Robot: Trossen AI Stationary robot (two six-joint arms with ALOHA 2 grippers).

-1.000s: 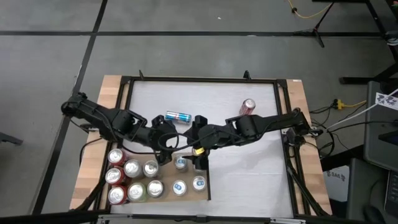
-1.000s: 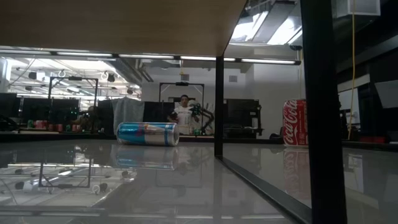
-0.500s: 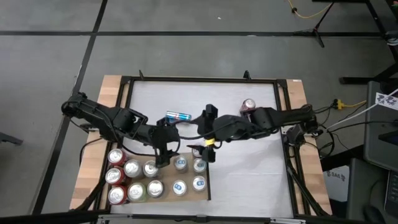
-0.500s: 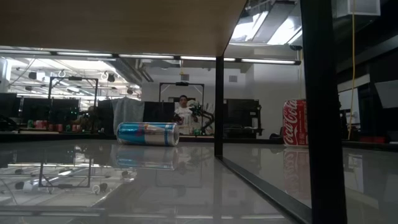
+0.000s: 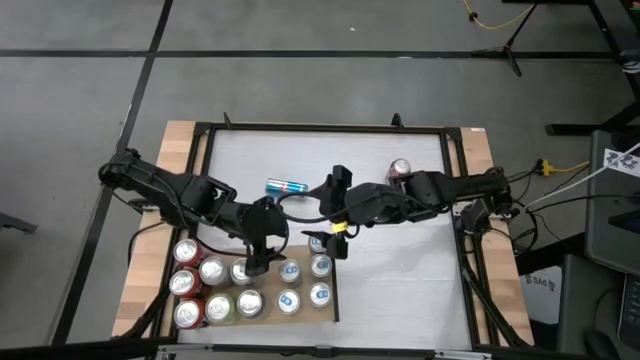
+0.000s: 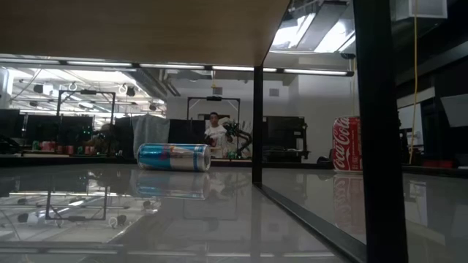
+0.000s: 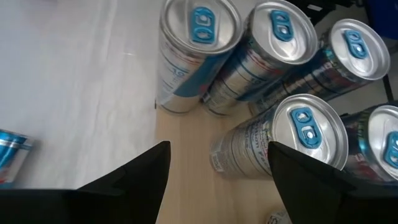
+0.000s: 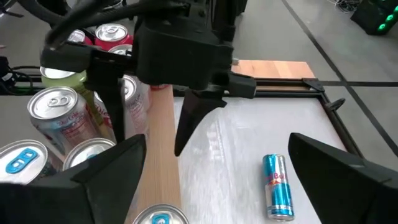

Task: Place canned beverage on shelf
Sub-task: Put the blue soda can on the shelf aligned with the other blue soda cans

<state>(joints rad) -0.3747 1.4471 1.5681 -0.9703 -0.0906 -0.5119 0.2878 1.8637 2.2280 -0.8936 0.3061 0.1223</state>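
The shelf [image 5: 334, 296] is a light wood panel at the table's near left, with several cans [image 5: 288, 300] standing upright on it. A blue can [image 5: 286, 186] lies on its side on the white table, also seen in the low view [image 6: 174, 156]. A red can [image 5: 400, 168] stands at the far right. My left gripper [image 5: 256, 266] hovers open over the shelf's far edge among the cans; in its wrist view [image 7: 217, 180] bare wood and the side of a can show between the fingers. My right gripper [image 5: 328, 243] hangs open above the shelf's far right corner, holding nothing [image 8: 211, 186].
A black frame [image 5: 325, 127] runs around the table, with wooden strips [image 5: 180, 140] along its sides. In the low view a dark post [image 6: 257, 124] stands mid-table. White table lies bare right of the shelf [image 5: 400, 280]. A person [image 6: 215, 130] stands in the room behind.
My right gripper has risen and drawn back toward the table's right and far side, uncovering a can that stands on the shelf's far right corner. My left gripper has tipped and turned toward the cans on the shelf, with its arm staying in place.
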